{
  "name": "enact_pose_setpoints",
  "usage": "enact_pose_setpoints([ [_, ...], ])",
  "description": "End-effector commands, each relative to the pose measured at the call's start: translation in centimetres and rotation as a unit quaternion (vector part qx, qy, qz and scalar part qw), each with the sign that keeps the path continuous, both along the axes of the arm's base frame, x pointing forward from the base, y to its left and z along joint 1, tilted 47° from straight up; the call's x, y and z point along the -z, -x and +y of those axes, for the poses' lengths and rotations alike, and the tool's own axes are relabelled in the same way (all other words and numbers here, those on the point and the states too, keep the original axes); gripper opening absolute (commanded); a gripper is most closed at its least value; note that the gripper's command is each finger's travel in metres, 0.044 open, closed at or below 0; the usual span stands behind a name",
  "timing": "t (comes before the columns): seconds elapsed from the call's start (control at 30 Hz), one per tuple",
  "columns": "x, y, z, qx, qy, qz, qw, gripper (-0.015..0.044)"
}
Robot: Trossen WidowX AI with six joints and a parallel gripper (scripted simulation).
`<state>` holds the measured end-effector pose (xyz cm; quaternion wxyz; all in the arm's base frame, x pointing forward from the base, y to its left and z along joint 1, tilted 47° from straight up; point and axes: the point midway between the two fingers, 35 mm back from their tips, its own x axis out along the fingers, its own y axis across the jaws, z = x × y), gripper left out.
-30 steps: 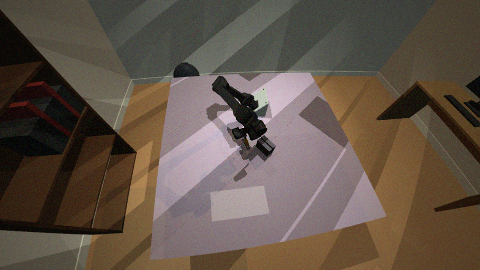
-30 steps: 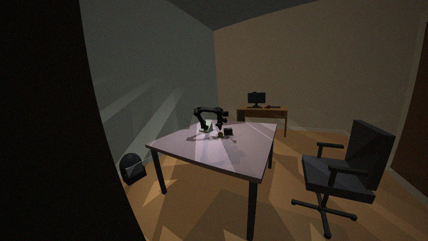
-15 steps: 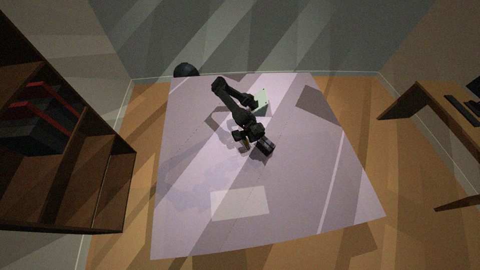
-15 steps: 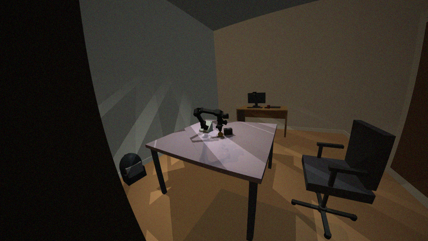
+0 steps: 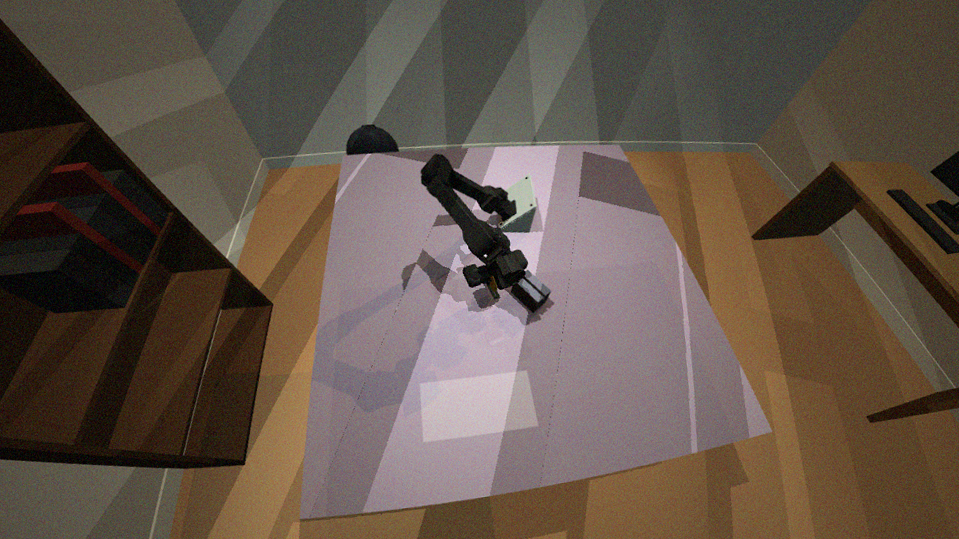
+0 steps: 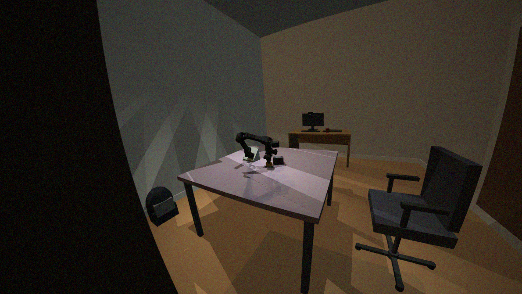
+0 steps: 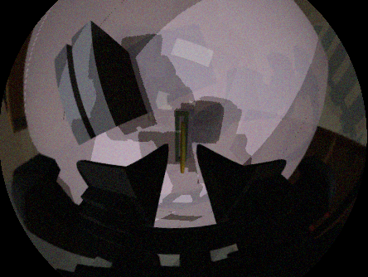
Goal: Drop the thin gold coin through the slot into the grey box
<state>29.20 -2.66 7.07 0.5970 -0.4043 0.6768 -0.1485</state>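
Coin [image 7: 182, 142]: standing edge-on, with open gaps either side between the half-open gripper's [image 7: 182, 159] jaws. Grey box [image 7: 99, 84]: sitting near on one side, apart from the coin, blocking that flank. Surface [image 7: 264, 65] beyond the coin: lying unobstructed.

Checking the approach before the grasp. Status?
Gripper open, empty, astride the coin. Coin upright in its holder, not gripped. Box apart to one side; nothing between fingers and coin.

A: What is in front of the gripper [image 7: 183, 161]?
B: The coin [image 7: 182, 142], edge-on in its holder [image 7: 190, 125], between the parted fingertips. The grey box [image 7: 101, 81] stands left, tilted.
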Motion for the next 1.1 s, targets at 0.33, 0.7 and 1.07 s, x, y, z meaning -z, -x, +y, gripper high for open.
enact_pose_setpoints([
  [0.33,1.6,0.3,-1.9,-0.002,0.005,0.005,1.0,0.0161],
  [0.7,2.2,0.4,-2.5,-0.002,0.006,0.005,1.0,0.0056],
  [1.07,2.2,0.4,-2.5,-0.002,0.006,0.005,1.0,0.0],
])
